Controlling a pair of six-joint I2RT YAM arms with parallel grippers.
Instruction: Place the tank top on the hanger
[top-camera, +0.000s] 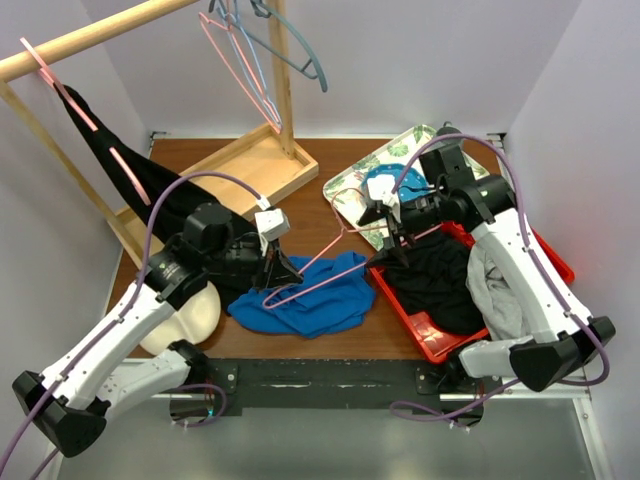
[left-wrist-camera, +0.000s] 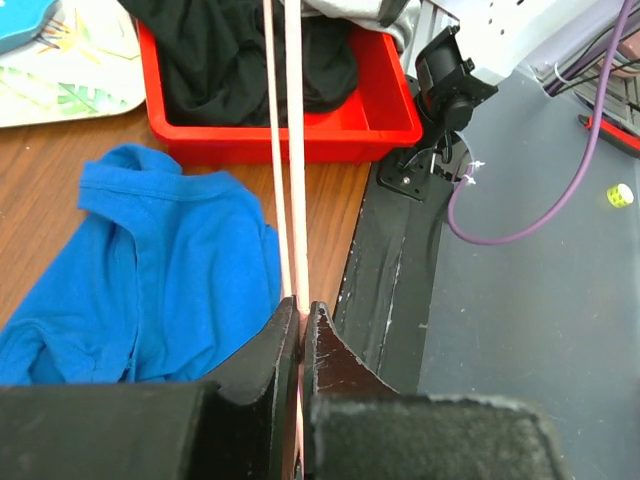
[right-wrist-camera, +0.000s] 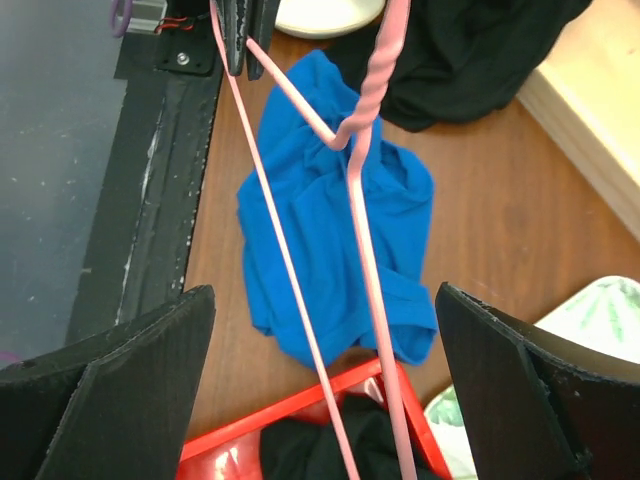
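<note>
From above, the blue tank top (top-camera: 305, 300) lies crumpled on the wooden table (top-camera: 330, 165), by the middle of its near edge and just left of the red bin (top-camera: 425, 335). The pink wire hanger (top-camera: 318, 262) slants over the tank top. Its near-left end is in the left gripper (top-camera: 277, 275) and its far-right part reaches the right gripper (top-camera: 392, 228). A black garment (top-camera: 440, 285) lies in the bin.

In the left wrist view, the two fingers (left-wrist-camera: 265, 350) are pressed together on the hanger's wire, which runs off towards the bin. The tank top lies on the table beneath it.

In the right wrist view, the fingers (right-wrist-camera: 140, 380) stand wide apart. The hanger's wires pass between them and touch neither. The tank top lies on the table underneath.
</note>
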